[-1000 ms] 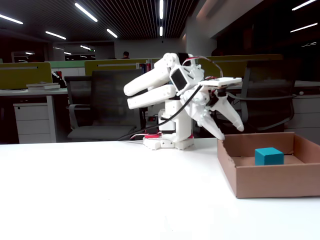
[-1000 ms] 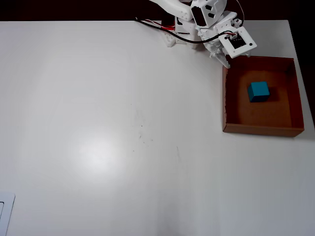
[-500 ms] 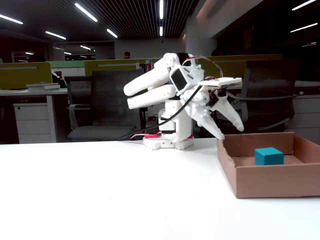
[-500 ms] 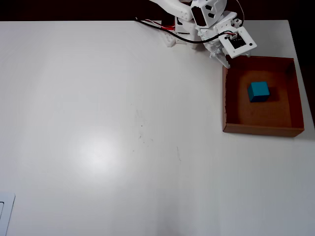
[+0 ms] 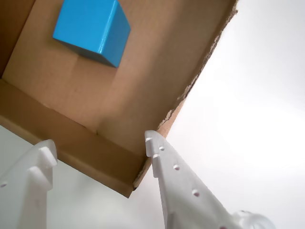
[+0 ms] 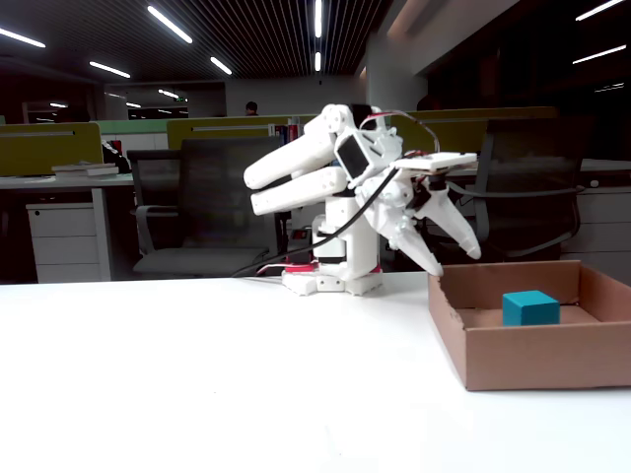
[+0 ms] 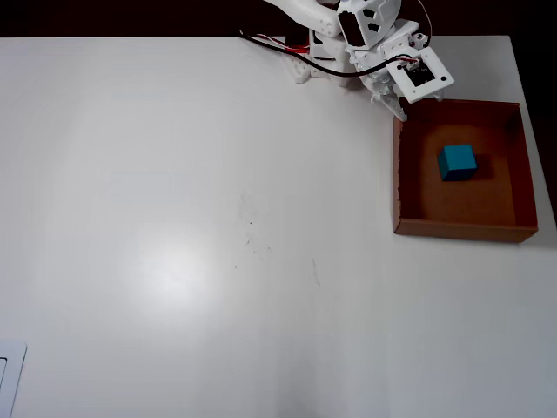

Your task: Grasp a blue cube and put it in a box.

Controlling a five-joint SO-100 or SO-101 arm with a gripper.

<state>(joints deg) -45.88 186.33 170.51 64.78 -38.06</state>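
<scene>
Gripper [image 5: 97, 143]: fingers spread, empty, poised over the box's near corner. Box [image 5: 157, 71]: torn rim directly beneath and beyond the fingertips. Cube [image 5: 90, 28]: resting on the box floor, apart from the fingers, further in; overhead, mid-box [image 7: 457, 161]. Placement judged complete.

Wrist view: blue cube [image 5: 93, 28] top cut off by edge; box [image 5: 143, 86] only partly in frame
</scene>
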